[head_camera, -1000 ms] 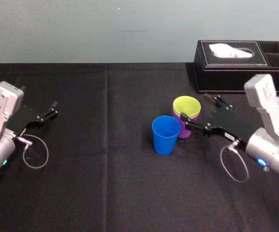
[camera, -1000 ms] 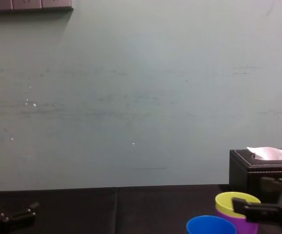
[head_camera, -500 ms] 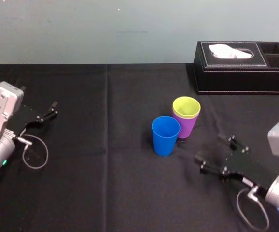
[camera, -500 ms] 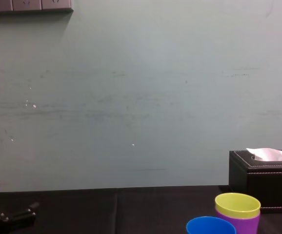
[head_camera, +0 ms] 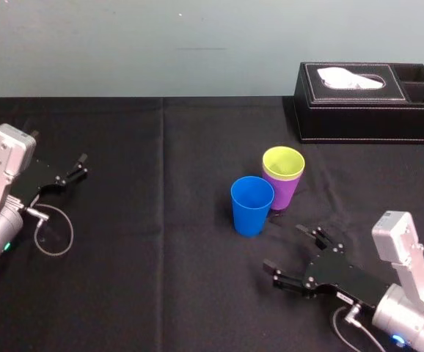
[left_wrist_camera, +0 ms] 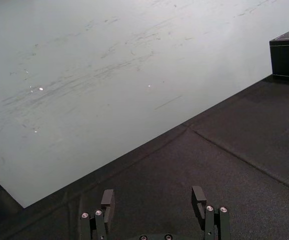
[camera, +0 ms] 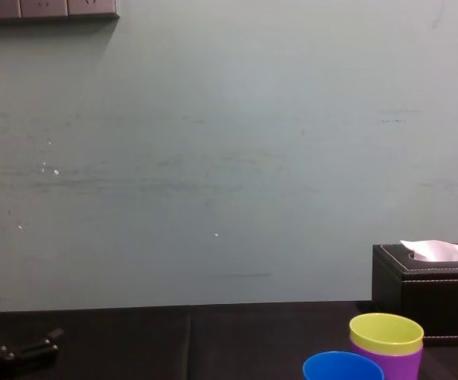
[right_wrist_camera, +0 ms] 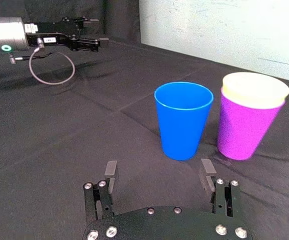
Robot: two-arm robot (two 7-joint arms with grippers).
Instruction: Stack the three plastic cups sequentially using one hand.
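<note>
A yellow-green cup (head_camera: pixel 283 161) sits nested inside a purple cup (head_camera: pixel 283 195) near the table's middle. A blue cup (head_camera: pixel 252 206) stands upright just left of them, separate. My right gripper (head_camera: pixel 285 249) is open and empty. It lies low on the near side of the cups, a short gap from the blue cup. The right wrist view has its fingers (right_wrist_camera: pixel 111 176) spread, with the blue cup (right_wrist_camera: pixel 183 120) and the purple cup (right_wrist_camera: pixel 247 127) ahead. My left gripper (head_camera: pixel 82 165) rests open at the far left, its fingers (left_wrist_camera: pixel 107 199) apart over bare cloth.
A black tissue box (head_camera: pixel 370 101) stands at the back right, behind the cups. Black cloth (head_camera: pixel 161 279) covers the table. A cable loop (head_camera: pixel 54 233) hangs by the left arm.
My right gripper has drawn back from the yellow-green and purple cups toward the near edge, then shifted left in front of the blue cup. The cups and the left arm have not moved.
</note>
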